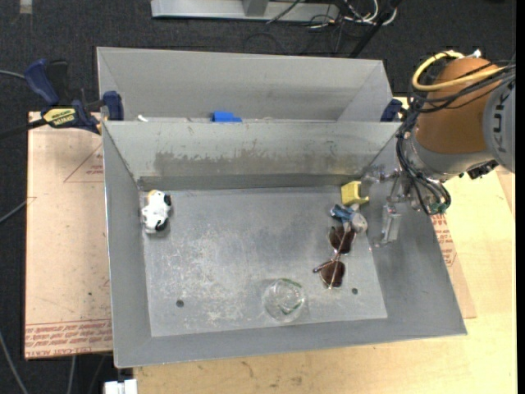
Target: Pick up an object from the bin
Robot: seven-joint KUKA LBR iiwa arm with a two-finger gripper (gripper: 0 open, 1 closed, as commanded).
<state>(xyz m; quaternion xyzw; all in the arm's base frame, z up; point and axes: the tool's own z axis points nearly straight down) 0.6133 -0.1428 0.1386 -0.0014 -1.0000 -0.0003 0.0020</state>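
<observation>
Orange-covered arm (pixel 456 113) reaches in from right; gripper (pixel 389 220) near brown sunglasses (pixel 335 257), state unclear.

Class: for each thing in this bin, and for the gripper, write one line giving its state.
sunglasses: lying on the floor, not held.
yellow block: resting by the back wall, free.
white toy: lying near the left wall, free.
clear round thing: at the front; attitude unclear.
gripper: low at the right side, beside the sunglasses.
</observation>
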